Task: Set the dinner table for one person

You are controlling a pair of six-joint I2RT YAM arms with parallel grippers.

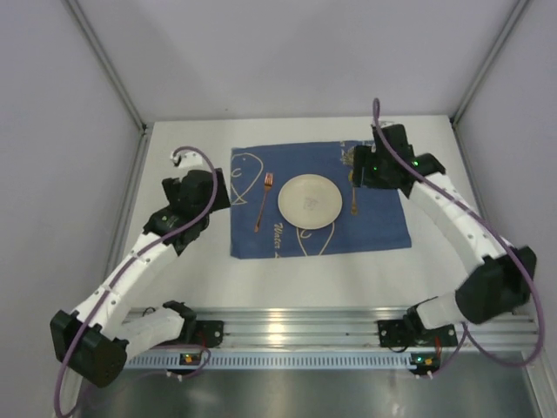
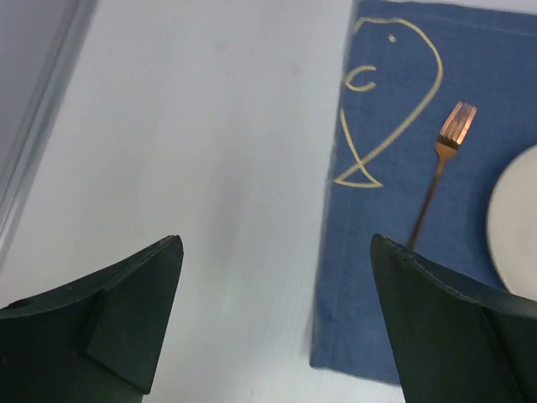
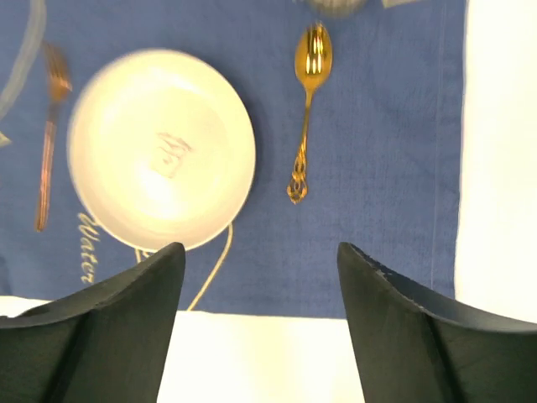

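The white dinner table (image 1: 191, 279) carries a blue cloth (image 1: 374, 226) with white line drawings. On the cloth lie a white plate (image 1: 308, 201), a copper fork (image 1: 264, 202) to its left and a gold spoon (image 1: 354, 198) to its right. My left gripper (image 1: 216, 187) is open and empty above the bare table (image 2: 210, 151), by the cloth's left edge (image 2: 352, 294), with the fork (image 2: 436, 180) to its right. My right gripper (image 1: 361, 165) is open and empty above the cloth's far right part; its view shows the plate (image 3: 161, 149), spoon (image 3: 306, 109) and fork (image 3: 49, 143).
A ribbed aluminium rail (image 1: 287, 326) runs along the near edge between the arm bases. Grey walls and metal posts (image 1: 104, 61) enclose the table on three sides. A blurred grey thing (image 3: 336, 5) sits at the top edge of the right wrist view.
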